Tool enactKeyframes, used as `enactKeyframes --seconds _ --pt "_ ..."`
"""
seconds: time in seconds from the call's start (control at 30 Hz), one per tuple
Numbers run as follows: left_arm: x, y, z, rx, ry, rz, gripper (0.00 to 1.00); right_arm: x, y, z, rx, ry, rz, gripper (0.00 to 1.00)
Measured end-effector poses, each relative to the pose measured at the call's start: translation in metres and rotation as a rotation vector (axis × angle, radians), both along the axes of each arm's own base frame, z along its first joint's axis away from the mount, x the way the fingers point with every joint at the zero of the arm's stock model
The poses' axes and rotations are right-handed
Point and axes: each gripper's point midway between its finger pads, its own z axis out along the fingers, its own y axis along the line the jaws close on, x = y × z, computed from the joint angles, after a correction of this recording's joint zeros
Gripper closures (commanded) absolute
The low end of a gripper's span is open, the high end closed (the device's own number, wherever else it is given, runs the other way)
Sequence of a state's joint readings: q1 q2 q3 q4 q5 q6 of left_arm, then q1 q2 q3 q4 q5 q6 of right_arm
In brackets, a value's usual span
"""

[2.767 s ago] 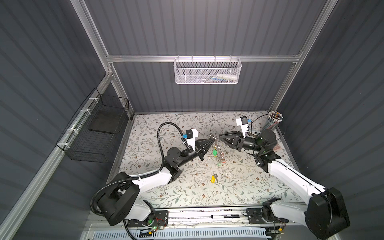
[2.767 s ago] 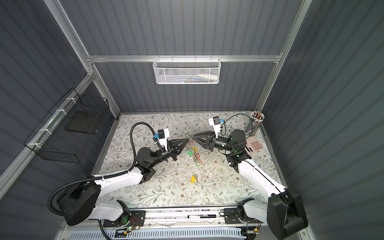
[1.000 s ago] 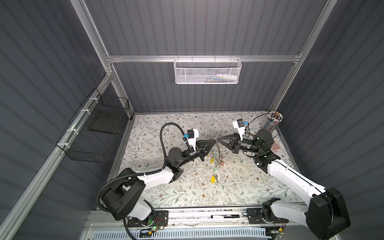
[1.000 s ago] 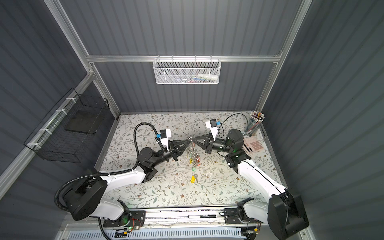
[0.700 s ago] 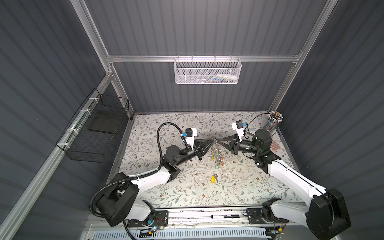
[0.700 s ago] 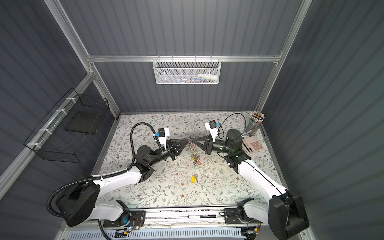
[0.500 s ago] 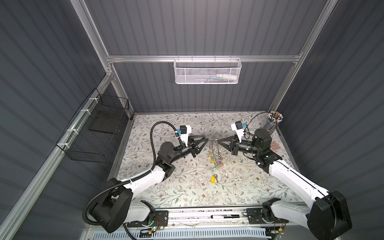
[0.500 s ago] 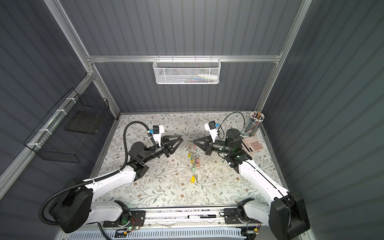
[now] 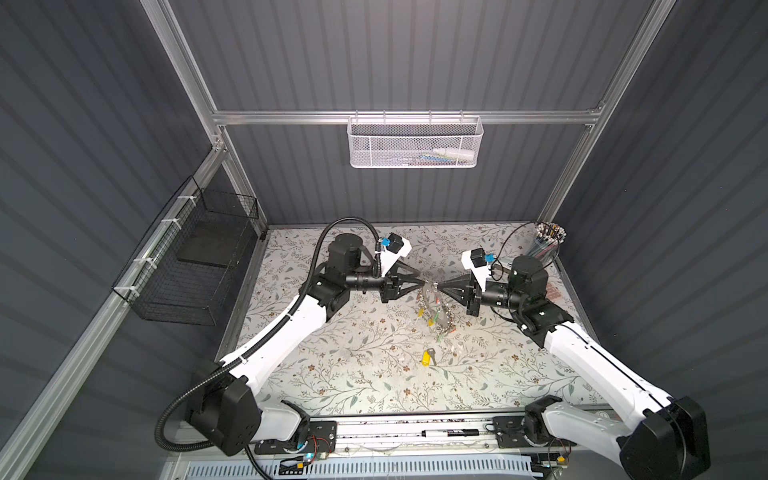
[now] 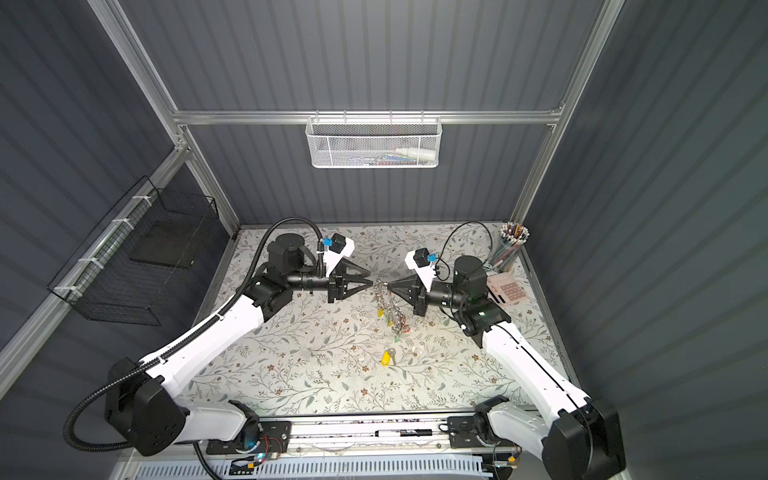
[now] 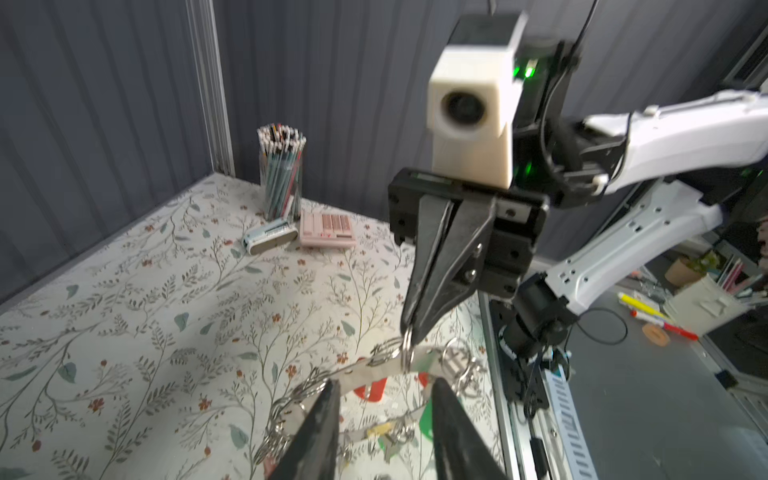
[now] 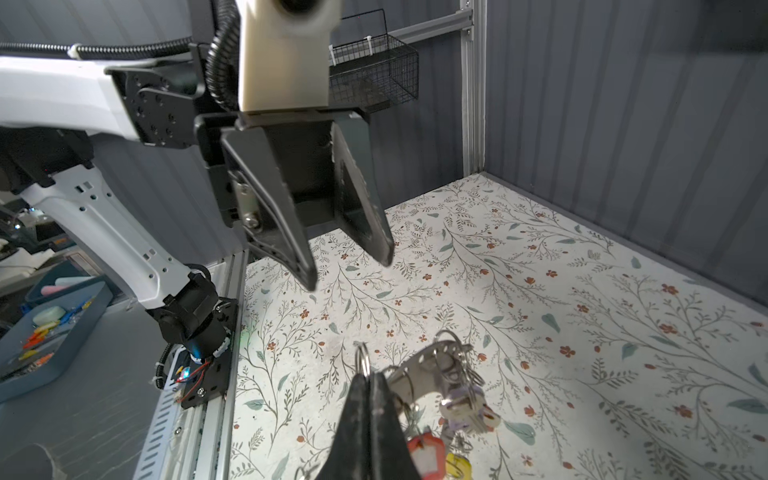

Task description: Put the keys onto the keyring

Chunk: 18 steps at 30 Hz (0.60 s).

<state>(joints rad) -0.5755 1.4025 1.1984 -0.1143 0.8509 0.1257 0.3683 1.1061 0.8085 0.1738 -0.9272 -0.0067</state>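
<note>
Fingers (image 12: 357, 419) of the right gripper (image 12: 368, 376) clamp a split ring (image 12: 362, 358) on the dangling keyring (image 12: 419, 374). Left gripper (image 12: 347, 270) faces it close by, fingers apart. Yellow-tagged key (image 9: 427, 357) lies apart.

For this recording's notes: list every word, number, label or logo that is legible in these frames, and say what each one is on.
No text can be read in any view.
Black marker pen on the front rail: pale print, too small to read.
Pink calculator: key markings blurred.
Pale blue handheld device beside it: nothing legible.
Red plastic key tag: pale insert, no writing can be made out.
</note>
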Motion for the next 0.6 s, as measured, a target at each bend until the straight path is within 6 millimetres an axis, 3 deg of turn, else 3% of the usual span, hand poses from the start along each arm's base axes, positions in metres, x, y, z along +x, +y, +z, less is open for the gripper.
enactKeyframes --seconds 0.23,0.6 --pt "-0.008 -0.014 -0.026 0.129 0.021 -0.083 0.65 -0.004 0.001 0.006 -0.022 -0.034 0.030 1.00" --pt "-0.021 -0.010 -0.012 0.131 -0.048 -0.114 0.60 -0.007 0.002 0.004 -0.029 -0.029 0.044 1.00"
